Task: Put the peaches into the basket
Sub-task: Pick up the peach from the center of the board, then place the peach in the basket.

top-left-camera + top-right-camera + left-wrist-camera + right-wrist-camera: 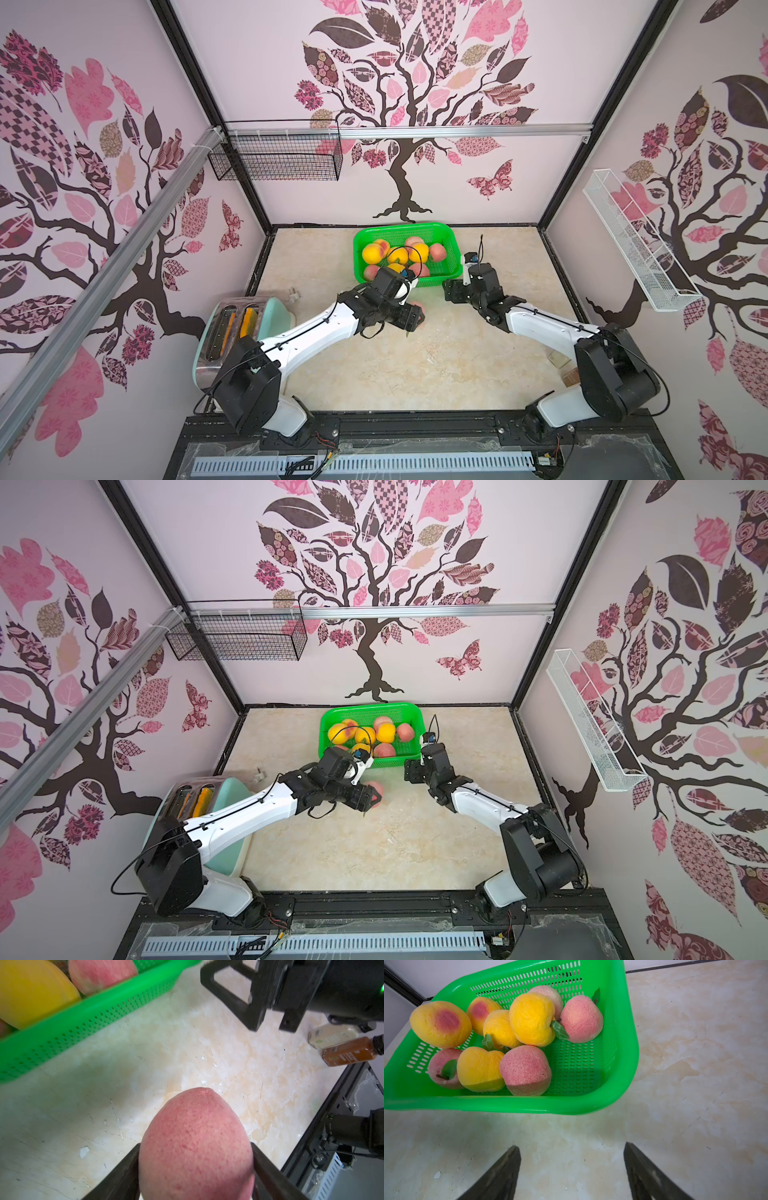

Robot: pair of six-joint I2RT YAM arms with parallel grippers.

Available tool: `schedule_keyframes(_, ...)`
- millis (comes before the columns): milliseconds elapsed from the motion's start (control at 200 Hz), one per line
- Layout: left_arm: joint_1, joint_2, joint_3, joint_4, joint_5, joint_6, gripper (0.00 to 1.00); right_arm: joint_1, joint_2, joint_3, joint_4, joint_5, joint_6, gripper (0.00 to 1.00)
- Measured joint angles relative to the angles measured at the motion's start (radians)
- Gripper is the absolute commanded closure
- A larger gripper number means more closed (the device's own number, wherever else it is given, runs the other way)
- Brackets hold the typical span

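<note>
Left gripper clamps peach; right gripper beside basket.

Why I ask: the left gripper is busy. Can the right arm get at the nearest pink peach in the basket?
Probably yes: the right gripper is open and empty before the basket rim, and the pink peach lies uncovered just behind it. It must clear the rim first.
</note>
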Motion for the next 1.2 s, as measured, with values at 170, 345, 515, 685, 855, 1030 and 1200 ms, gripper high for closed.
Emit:
schedule_keyframes(170,0.005,0.065,0.131,-0.041,-0.057,0.046,0.24,0.0,-0.002,-0.002,0.0,-0.001,0.001,0.19)
schedule_keyframes(345,0.016,0.145,0.243,-0.092,-0.119,0.078,0.24,0.0,-0.016,-0.018,0.003,0.0,0.001,0.19)
schedule_keyframes(515,0.048,0.216,0.341,-0.129,-0.164,0.089,0.24,0.0,-0.016,-0.022,0.011,0.0,0.004,0.19)
schedule_keyframes(685,0.087,0.257,0.421,-0.141,-0.193,0.091,0.24,0.0,-0.016,-0.022,0.018,0.0,0.005,0.2)
schedule_keyframes(855,0.131,0.285,0.491,-0.132,-0.198,0.077,0.23,0.0,-0.01,-0.026,0.033,0.0,0.006,0.2)
schedule_keyframes(1030,0.166,0.327,0.56,-0.093,-0.206,0.061,0.23,0.0,0.006,-0.026,0.042,-0.001,0.009,0.19)
schedule_keyframes(1200,0.177,0.391,0.622,-0.07,-0.23,0.049,0.22,0.0,0.016,-0.026,0.049,-0.001,0.011,0.19)
